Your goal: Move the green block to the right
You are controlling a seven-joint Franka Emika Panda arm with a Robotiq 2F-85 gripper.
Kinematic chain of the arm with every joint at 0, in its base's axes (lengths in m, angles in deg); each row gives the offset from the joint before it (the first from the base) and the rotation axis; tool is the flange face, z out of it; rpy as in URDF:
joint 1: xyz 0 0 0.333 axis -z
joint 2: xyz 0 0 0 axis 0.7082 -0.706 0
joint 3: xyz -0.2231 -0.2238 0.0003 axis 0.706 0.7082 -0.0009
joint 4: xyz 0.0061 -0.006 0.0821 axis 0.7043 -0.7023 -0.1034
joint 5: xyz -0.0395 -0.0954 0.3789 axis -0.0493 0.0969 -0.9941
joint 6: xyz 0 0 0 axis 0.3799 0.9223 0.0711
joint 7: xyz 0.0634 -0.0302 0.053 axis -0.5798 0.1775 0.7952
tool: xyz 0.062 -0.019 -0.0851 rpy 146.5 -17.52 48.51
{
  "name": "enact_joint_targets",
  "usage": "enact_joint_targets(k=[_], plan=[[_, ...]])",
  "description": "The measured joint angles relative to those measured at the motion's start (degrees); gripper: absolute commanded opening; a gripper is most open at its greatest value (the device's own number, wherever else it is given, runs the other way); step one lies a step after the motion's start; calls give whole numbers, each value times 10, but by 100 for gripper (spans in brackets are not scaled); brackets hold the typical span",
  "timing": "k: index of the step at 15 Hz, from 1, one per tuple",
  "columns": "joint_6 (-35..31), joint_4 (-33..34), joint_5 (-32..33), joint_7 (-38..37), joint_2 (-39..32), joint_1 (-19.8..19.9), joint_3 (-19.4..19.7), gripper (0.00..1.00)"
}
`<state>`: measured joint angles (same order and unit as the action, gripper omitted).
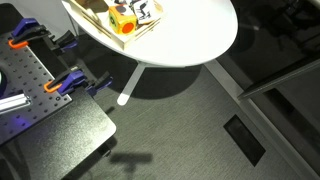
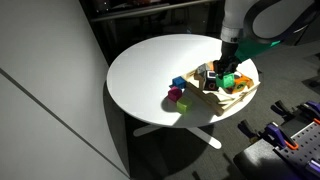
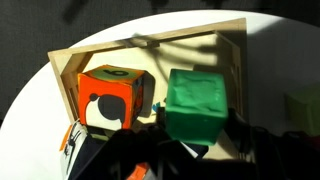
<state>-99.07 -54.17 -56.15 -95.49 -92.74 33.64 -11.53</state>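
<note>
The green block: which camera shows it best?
The wrist view: the green block fills much of the picture, in the wooden tray beside the orange cube. In an exterior view it is only a small green speck. In an exterior view with the tray cut off at the top, I cannot find it.

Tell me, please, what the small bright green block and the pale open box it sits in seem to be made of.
Small bright green block: likely soft rubber or plastic, going by its moulded faces and rounded edges. Pale open box: probably unfinished light wood, going by its thin, flat tan walls with a dull surface.
</note>
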Motion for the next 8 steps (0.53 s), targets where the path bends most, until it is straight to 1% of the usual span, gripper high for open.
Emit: enact_joint_targets(k=[1,5,8], plan=[[0,-4,0,-1,5,0,0,99],[0,-12,0,-3,29,0,-5,100],[9,-16,-19,3,50,0,-18,100]])
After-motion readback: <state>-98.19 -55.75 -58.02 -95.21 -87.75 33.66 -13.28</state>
